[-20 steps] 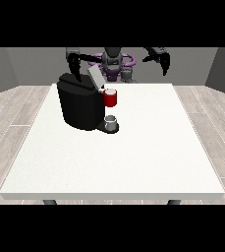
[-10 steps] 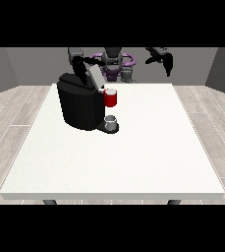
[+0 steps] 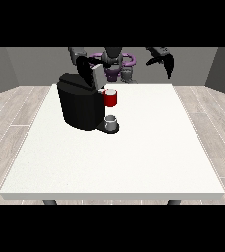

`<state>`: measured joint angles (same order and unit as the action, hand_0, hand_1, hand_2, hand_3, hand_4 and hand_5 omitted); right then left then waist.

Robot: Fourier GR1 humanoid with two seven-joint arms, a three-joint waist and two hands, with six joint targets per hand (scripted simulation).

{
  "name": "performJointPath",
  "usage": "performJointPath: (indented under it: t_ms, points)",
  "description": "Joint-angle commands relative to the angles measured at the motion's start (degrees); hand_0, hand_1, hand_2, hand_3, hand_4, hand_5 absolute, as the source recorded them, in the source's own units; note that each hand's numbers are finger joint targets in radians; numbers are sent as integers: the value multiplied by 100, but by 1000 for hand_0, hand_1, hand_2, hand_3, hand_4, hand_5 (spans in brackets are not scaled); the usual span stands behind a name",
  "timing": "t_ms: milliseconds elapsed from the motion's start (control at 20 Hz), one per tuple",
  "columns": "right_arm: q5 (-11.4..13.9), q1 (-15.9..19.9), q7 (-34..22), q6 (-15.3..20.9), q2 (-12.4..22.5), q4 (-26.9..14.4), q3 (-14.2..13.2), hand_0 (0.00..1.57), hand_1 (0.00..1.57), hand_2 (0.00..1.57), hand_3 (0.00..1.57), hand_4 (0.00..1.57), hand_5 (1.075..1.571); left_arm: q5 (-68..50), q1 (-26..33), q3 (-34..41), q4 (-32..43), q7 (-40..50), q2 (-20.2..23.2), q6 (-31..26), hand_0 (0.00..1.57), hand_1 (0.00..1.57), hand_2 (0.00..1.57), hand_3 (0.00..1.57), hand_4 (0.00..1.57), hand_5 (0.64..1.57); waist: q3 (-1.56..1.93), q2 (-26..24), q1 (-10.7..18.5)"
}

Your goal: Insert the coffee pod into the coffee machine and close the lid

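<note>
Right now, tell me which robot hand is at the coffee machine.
The robot hand at the view's left, over the black coffee machine. The other hangs in the air, far right.

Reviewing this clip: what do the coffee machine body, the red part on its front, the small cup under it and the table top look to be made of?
The coffee machine looks like matte black plastic: dark, with only faint sheen. The red part seems glossy plastic, evenly coloured. The small cup is grey, perhaps metal or plastic; the look leaves it open. The table top is plain white, likely laminate or painted board, showing no grain.

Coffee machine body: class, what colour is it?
Black. The coffee machine shows best in the front view, dark against the white table.
</note>
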<state>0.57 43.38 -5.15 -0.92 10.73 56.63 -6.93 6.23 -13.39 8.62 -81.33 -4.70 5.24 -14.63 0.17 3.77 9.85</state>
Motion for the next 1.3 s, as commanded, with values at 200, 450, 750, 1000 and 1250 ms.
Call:
performJointPath:
  t_ms: [200,450,750,1000,1250]
  points:
    - [182,866,-171,-53,75,33,167,0,0,0,0,0,1571,28,-385,-39,-31,44,36,71,0,0,0,0,319,1571,-18,286,293]
    - [432,881,-78,207,-165,144,402,0,0,0,0,0,1571,-62,-240,-125,88,-146,-9,-116,0,0,0,0,326,1571,-21,319,491]
    - [819,1117,-270,413,-18,344,575,0,0,0,0,219,1571,80,-309,-395,32,-246,-147,-123,0,0,0,0,407,1571,-19,463,953]
    - [810,1248,-666,369,236,548,420,0,0,0,0,160,1571,-14,-561,-304,-9,-236,-24,-208,0,0,0,0,397,1571,-16,535,1168]
    - [960,1372,-1135,263,362,948,544,0,0,0,0,87,1571,-10,-784,-384,143,-151,-136,-197,0,0,0,0,444,1571,-20,706,1376]
